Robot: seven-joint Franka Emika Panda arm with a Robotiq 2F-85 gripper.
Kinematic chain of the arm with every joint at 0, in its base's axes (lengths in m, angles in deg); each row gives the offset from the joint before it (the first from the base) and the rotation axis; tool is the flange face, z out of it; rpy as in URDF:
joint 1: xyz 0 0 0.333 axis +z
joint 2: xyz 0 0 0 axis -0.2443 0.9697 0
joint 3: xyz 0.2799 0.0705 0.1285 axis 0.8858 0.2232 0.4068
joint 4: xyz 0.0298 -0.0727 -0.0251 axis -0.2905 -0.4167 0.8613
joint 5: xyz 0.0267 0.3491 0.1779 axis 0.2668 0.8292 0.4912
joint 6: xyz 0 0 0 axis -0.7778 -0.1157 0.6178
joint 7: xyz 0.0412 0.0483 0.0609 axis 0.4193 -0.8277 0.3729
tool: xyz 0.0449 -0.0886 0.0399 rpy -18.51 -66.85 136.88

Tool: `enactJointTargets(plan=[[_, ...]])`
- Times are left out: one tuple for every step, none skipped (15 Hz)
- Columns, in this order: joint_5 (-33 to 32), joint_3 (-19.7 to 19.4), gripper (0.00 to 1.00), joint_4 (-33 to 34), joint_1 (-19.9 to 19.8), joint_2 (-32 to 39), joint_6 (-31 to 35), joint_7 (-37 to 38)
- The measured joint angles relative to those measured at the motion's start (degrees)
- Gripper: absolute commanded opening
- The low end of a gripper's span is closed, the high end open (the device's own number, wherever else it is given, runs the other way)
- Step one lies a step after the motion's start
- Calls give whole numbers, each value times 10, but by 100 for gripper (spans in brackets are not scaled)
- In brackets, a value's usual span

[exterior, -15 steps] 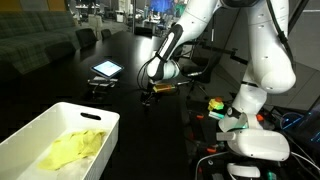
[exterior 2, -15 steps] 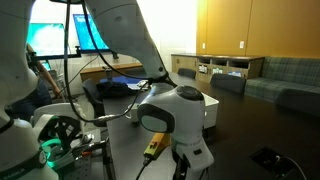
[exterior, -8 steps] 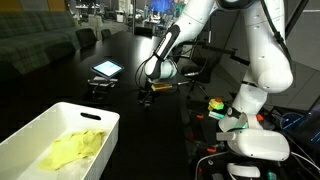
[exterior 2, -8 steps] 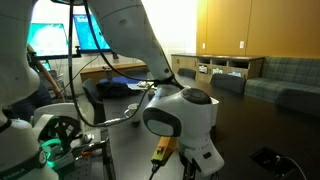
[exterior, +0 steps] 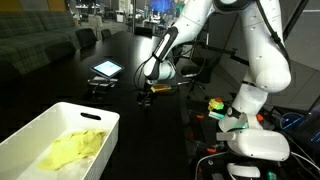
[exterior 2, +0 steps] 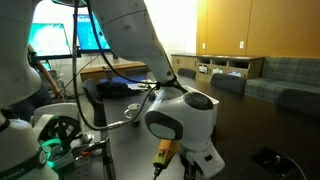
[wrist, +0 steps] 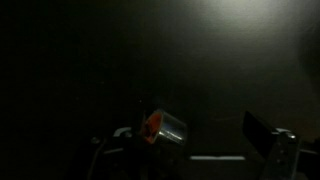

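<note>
My gripper [exterior: 147, 94] hangs just above the dark table [exterior: 120, 100], pointing down. In the dim wrist view its jaws stand wide apart and hold nothing; the right finger [wrist: 262, 130] shows as a dark slab. A small clear container with an orange end [wrist: 162, 127] lies on its side on the table, by the left side of the gripper [wrist: 195, 140]. I cannot tell whether it touches a finger. In an exterior view the round white wrist [exterior 2: 180, 115] fills the foreground and hides the fingertips.
A white bin [exterior: 45, 125] with a yellow cloth [exterior: 75, 150] in it stands at the table's near corner. A lit tablet [exterior: 106, 69] lies beyond the gripper. Small coloured items [exterior: 215, 105] and cables sit by the robot's base [exterior: 255, 145]. Chairs stand behind.
The wrist has shifted a little sideways and closer to one exterior camera. The jaws stay wide open and the container has not moved.
</note>
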Motion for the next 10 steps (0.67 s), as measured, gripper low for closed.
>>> enactJointTargets(plan=[[0,1,100,0,-1,0,-1,-1],[0,2,100,0,-2,0,-3,-2],[0,3,100,0,-3,0,-5,-3],[1,5,100,0,-4,0,-6,-4],[2,7,100,-1,-5,0,-6,-7],[4,10,100,-1,-8,0,-7,-11],[8,15,100,-1,-12,0,-7,-17],[13,20,100,-2,-16,0,-7,-23],[17,24,100,-3,-19,0,-7,-28],[22,27,100,-3,-21,0,-7,-30]])
